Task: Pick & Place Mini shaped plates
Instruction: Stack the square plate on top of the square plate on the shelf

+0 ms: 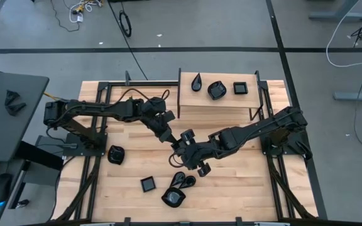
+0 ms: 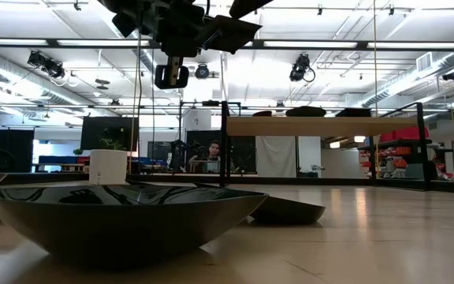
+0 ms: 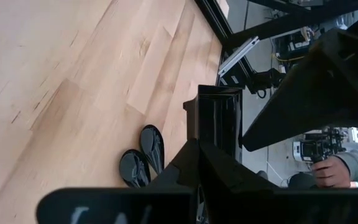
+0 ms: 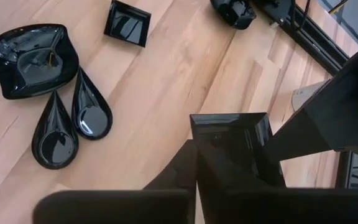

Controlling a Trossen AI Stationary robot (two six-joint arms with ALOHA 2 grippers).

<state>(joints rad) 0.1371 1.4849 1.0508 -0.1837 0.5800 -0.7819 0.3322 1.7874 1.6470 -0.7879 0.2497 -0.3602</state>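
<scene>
A black square mini plate (image 4: 232, 134) hangs in the air over the table's middle, held from two sides. My left gripper (image 1: 170, 137) comes at it from the table's left and is shut on it. My right gripper (image 1: 182, 145) comes from the right and is shut on it too. Below, on the wood, lie two teardrop plates (image 4: 55, 130) side by side, a rounded plate (image 4: 33, 59), a square plate (image 4: 127, 23) and another rounded plate (image 1: 115, 154). A teardrop (image 1: 197, 81), a rounded plate (image 1: 216, 90) and a square plate (image 1: 240, 88) rest on the raised shelf (image 1: 222, 103). My left gripper pinches the square plate's near rim (image 3: 213, 140) between its two fingers, slanting down from the table's left. The plate (image 3: 219, 115) is lifted clear of the table. My right gripper stands at its other side. My right gripper pinches the opposite rim of the same plate (image 4: 225, 149) between its two fingers, slanting steeply down from the table's right. The plate sits roughly level with its hollow side up, clear of the wood.
A small white pot (image 2: 107, 167) with a plant shows far back in the low view. A rounded plate (image 2: 124, 213) fills the low view's foreground. A person's hand (image 3: 331, 171) shows beyond the table. Bare wood lies at the table's right near part (image 1: 250, 182).
</scene>
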